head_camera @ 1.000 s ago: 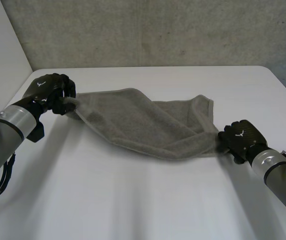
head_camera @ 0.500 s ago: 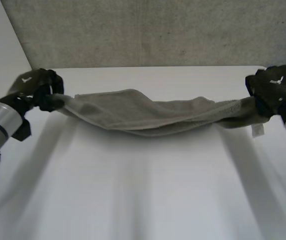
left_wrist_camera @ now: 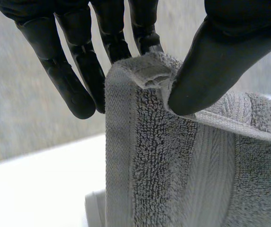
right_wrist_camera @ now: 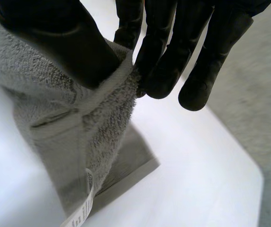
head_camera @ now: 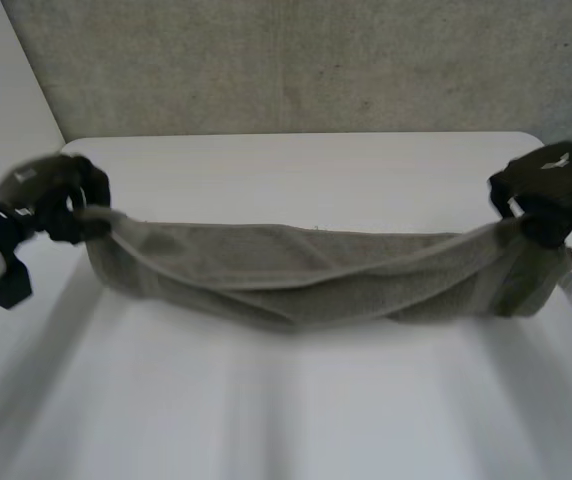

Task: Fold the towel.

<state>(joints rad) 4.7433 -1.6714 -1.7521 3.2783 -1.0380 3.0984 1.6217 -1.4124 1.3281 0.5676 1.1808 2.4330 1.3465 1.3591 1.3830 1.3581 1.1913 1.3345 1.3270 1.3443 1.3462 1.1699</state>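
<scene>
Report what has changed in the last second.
The right hand rose from the table and swung out to the right; the left hand shifted further left. The towel, slack and bunched before, now hangs pulled long between the two hands, sagging in the middle. Unchanged: each hand's fingers and thumb pinch their end of the towel.

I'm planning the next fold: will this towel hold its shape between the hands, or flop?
Probably floppy: the towel sags in the middle between the left hand and right hand. Likely not slippery: a mere pinch holds its looped pile at each end.
</scene>
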